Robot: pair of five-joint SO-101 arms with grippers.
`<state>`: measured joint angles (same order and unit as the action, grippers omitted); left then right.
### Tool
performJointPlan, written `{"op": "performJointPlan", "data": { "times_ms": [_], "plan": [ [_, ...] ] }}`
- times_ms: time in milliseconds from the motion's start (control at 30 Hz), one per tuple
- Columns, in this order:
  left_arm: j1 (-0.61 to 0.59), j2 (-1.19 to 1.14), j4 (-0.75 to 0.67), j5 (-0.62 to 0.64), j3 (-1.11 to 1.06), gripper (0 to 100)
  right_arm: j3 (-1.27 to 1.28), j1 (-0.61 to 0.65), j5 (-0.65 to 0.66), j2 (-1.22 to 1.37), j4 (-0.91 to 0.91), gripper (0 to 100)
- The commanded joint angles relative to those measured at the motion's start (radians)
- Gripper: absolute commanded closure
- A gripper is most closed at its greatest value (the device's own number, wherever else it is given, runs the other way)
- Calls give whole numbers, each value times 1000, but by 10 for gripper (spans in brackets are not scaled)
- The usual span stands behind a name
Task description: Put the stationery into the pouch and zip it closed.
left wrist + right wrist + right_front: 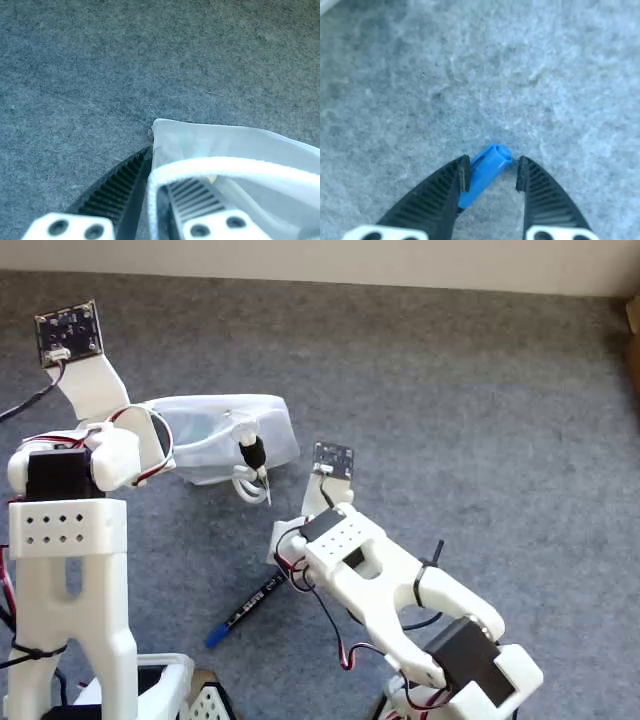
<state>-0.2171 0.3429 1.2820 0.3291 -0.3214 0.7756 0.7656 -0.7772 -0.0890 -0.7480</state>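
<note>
The white translucent pouch (225, 430) lies on the grey carpet at the upper left, its mouth along the front side. A black strap fitting lies at that mouth. My left gripper (157, 170) is shut on the pouch's end rim (165, 172), with one finger (122, 182) outside and the other (192, 192) inside behind the fabric. A black pen with a blue cap (245, 610) lies on the carpet in front. My right gripper (493, 167) is open, low over the carpet, straddling a blue pen end (487, 167) that touches one finger (445, 187).
A white cord loop (245, 486) lies on the carpet just in front of the pouch's mouth. The right arm's body (380, 580) crosses the lower middle and covers its own gripper from above. Bare carpet (480, 410) spreads to the right.
</note>
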Motion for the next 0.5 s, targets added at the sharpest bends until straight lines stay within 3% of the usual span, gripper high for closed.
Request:
{"op": "performJointPlan", "data": {
  "times_ms": [0,167,467],
  "plan": [
    [-44,-48,-35,-2,-67,992,-38,-10,-9,36,15,861],
    [-44,-48,-35,-2,-67,992,-38,-10,-6,47,15,996],
    [-44,-48,-35,-2,-68,992,-38,-18,-2,39,8,990]
  ]
}}
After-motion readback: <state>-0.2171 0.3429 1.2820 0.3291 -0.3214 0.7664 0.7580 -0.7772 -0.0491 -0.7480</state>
